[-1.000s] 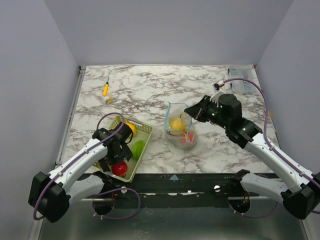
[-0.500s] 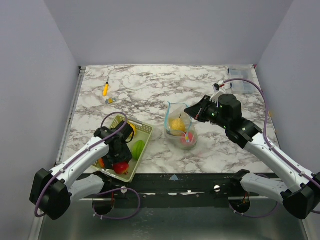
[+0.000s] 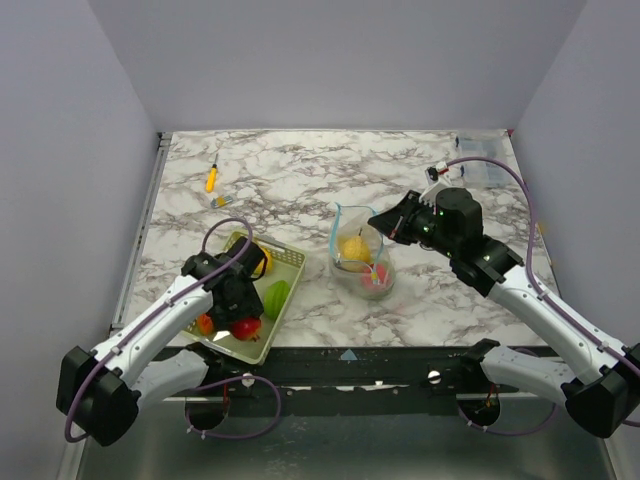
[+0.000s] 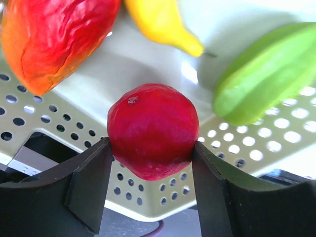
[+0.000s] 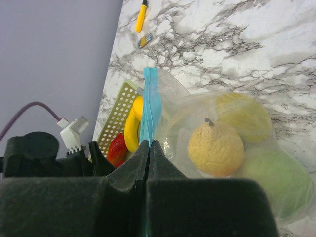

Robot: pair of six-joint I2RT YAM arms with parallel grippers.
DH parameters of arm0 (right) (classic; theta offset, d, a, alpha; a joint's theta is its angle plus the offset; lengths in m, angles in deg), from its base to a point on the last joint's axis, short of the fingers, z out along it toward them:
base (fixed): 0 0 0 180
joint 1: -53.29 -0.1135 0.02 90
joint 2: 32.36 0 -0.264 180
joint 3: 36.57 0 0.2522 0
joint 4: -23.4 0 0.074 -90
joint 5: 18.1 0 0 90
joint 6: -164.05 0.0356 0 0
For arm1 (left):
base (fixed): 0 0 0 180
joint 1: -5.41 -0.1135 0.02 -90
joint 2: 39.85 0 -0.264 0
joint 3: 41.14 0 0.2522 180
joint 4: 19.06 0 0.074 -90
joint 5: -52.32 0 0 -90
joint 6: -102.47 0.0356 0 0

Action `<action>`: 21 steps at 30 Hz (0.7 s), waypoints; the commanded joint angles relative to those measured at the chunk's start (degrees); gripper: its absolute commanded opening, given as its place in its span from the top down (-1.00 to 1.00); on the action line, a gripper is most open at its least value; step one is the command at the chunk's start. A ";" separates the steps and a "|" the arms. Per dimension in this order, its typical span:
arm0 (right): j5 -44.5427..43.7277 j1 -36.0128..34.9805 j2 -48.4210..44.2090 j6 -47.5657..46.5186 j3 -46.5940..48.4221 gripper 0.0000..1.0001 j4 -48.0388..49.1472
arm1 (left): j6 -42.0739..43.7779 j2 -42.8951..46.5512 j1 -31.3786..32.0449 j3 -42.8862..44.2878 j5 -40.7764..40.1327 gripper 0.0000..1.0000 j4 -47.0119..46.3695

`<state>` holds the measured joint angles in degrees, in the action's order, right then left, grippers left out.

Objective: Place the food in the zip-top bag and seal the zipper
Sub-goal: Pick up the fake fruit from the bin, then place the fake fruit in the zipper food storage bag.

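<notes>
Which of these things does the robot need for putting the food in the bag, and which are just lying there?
For the job:
- red fruit, in the left gripper
- green fruit, yellow fruit and orange fruit in the basket
- bag
- zipper, pinched by the right gripper

Just lying about:
- yellow tool
- clear box

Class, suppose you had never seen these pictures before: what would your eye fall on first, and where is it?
The glossy red fruit stands out first, clasped between the fingers of the left tool over the green basket at the table's near left. Next comes the clear bag mid-table with a yellow fruit inside, its blue zipper pinched by the shut right tool.
</notes>
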<state>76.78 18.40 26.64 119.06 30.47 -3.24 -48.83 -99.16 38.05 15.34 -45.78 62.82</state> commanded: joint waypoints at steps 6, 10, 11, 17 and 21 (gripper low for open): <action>-0.56 -0.35 0.30 -0.06 -0.03 0.99 0.92 | 12.46 14.23 -0.09 6.34 6.41 0.97 -12.42; -0.41 -0.32 0.33 -0.10 0.16 0.99 0.86 | 19.18 21.18 -0.11 4.07 22.74 0.98 -32.24; -0.24 -0.35 0.40 -0.09 0.37 0.99 0.84 | 19.65 22.08 -0.05 3.54 25.75 0.98 -36.02; 0.36 -0.32 0.17 0.04 1.26 0.99 0.58 | 19.43 16.72 -0.11 5.00 31.90 1.00 -51.82; 0.55 -0.30 -0.10 0.32 1.40 0.99 0.48 | 16.85 8.30 0.99 6.96 38.05 1.00 -60.44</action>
<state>76.83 18.40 26.99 119.04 30.49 -3.27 -30.89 -83.25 38.09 19.84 -17.60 16.83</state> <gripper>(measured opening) 0.007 0.606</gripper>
